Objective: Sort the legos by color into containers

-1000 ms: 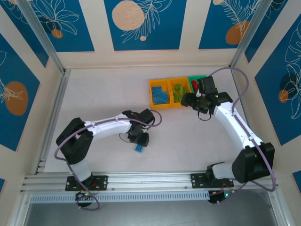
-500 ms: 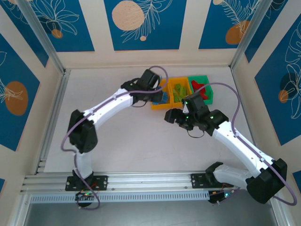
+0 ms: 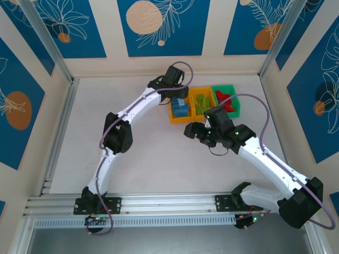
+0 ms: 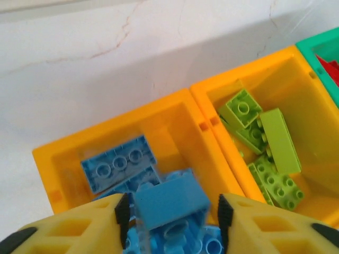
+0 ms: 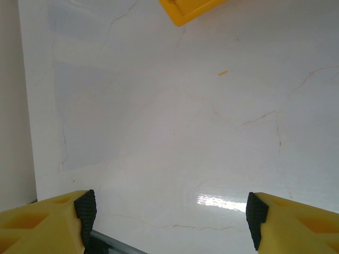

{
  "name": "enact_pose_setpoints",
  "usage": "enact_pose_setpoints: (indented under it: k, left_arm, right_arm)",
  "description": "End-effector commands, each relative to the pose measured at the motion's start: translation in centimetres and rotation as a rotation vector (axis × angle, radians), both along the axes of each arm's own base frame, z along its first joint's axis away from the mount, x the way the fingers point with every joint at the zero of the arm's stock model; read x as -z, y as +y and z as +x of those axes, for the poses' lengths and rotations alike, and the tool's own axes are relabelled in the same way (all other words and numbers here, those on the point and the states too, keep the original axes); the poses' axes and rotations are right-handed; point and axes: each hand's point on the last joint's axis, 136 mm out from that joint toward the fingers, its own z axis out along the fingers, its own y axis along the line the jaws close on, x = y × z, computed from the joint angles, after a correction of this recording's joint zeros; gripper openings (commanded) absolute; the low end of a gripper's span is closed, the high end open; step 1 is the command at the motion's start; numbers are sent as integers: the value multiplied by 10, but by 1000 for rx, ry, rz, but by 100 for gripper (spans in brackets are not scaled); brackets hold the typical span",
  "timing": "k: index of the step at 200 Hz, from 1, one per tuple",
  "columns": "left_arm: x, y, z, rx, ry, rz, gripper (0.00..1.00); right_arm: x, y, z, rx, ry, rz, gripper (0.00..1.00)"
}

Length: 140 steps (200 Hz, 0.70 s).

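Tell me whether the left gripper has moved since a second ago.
Yes. The left gripper travelled toward the far side and rightward. It now sits above the leftmost orange-yellow bin, which it was well short of before.

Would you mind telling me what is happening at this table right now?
The two arms are sorting lego bricks by colour. The left gripper hangs over the left orange-yellow bin with a blue brick between its parted jaws, apparently letting it drop onto the blue bricks already inside. The middle bin holds lime green bricks, and the green bin holds red ones. The right gripper is open and empty above the table.
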Motion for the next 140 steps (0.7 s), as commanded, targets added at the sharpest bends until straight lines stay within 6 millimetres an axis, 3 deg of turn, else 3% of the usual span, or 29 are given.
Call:
enact_pose_setpoints:
  k: [1, 25, 45, 74, 92, 114, 140]
  left_arm:
    - [-53, 4, -1, 23, -70, -47, 56]
    - [-97, 13, -20, 49, -119, -82, 55]
    - [-138, 32, -49, 62, -192, -114, 55]
    - [-161, 81, -104, 59, -297, -98, 55]
    - [-151, 116, -138, 54, -334, -16, 56]
    - [-124, 159, -172, 24, -366, 88, 59]
    - [-91, 210, -195, -97, -435, 189, 60]
  right_arm:
    - [-6, -10, 3, 12, -17, -13, 78]
    - [-5, -28, 15, 50, -40, -44, 78]
    - [-2, -58, 32, 112, -105, -132, 78]
    - [3, -111, 61, 210, -249, -321, 79]
    - [12, -135, 79, 236, -346, -439, 78]
    - [30, -156, 98, 237, -457, -578, 80]
    - [58, -172, 116, 244, -499, -618, 83]
